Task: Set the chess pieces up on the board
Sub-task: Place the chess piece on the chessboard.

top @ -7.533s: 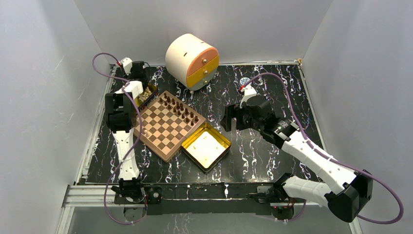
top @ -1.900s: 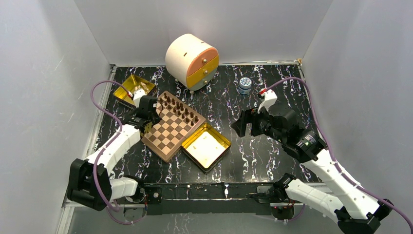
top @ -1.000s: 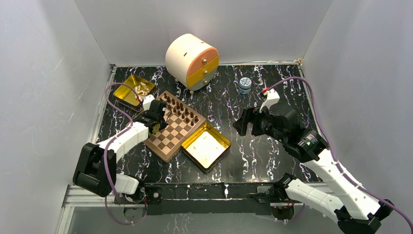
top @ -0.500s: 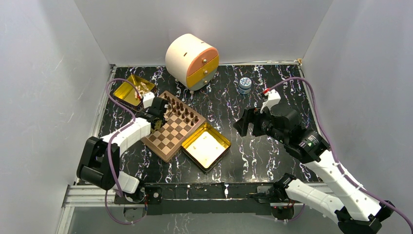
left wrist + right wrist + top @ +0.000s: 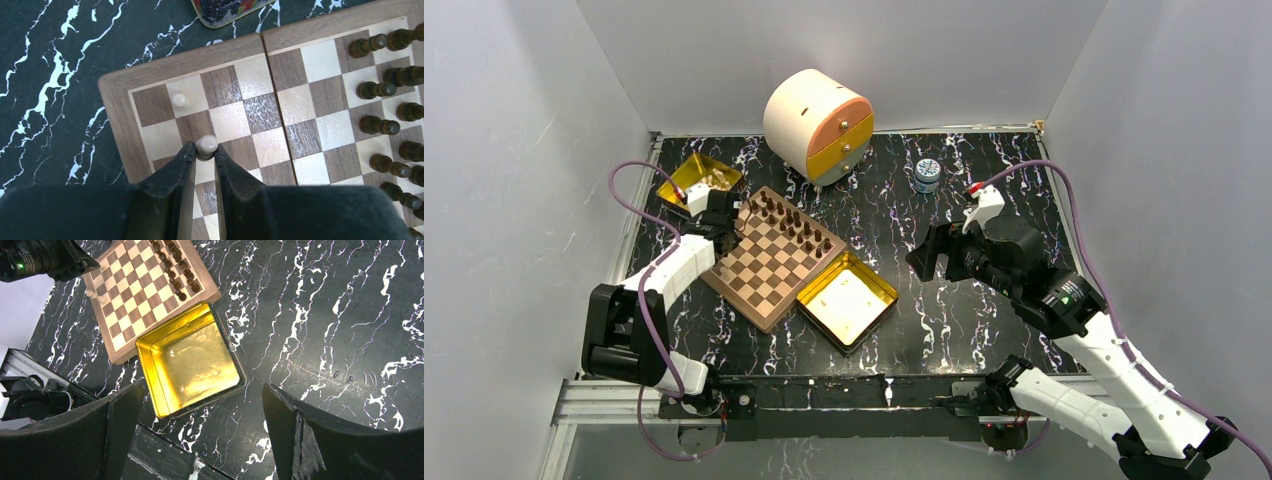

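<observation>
Two light pawns are noted near the board (image 5: 116, 127) corner farthest from the dark pieces (image 5: 380, 90), a free pawn (image 5: 180, 101) standing by the rim and a second pawn (image 5: 206, 144) pinched in the nearly closed left gripper (image 5: 205, 156), while the right gripper (image 5: 197, 395) is held wide open and empty above the bench (image 5: 350, 315)

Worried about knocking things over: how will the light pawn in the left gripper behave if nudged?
Likely tips easily: the light pawn is tiny with a round head, so it may roll across the board. Probably light, rigid wood; the left gripper pinches it between narrow fingertips.
</observation>
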`<state>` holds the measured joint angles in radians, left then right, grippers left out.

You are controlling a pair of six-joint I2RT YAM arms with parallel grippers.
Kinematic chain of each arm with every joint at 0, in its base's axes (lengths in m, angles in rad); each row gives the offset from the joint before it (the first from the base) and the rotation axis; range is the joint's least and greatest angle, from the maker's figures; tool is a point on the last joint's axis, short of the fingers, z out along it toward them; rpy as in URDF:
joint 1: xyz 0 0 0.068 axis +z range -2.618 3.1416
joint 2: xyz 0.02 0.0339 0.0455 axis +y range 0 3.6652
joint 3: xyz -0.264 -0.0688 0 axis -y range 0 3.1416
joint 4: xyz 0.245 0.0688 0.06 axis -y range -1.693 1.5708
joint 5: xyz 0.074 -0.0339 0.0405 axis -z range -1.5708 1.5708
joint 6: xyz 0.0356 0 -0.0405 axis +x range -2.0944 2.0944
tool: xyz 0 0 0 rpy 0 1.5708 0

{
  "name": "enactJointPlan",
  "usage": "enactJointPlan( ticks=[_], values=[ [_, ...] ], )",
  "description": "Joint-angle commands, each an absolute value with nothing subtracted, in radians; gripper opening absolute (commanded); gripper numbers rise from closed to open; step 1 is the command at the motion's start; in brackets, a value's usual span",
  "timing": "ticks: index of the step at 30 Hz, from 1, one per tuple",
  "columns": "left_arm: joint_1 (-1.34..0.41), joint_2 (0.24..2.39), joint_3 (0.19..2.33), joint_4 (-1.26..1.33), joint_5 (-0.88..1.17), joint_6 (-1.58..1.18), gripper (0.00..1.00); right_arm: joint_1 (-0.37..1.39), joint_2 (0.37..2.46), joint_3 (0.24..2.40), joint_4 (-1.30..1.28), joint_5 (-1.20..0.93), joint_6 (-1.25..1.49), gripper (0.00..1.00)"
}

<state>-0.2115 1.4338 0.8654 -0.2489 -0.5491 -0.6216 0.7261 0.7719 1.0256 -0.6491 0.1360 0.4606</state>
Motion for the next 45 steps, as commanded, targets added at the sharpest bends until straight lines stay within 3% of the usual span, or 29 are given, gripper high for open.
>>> enactJointPlan(
  ticks=[1,45],
  values=[
    [-0.173,1.394,0.890,-0.270,-0.543,-0.598,0.03,0.722,0.768,1.052,-0.606,0.142,0.460,0.97],
    [-0.138,1.492,0.836,-0.172,-0.529,-0.591,0.03,0.721,0.755,1.052,-0.607,0.155,0.443,0.98]
  ],
)
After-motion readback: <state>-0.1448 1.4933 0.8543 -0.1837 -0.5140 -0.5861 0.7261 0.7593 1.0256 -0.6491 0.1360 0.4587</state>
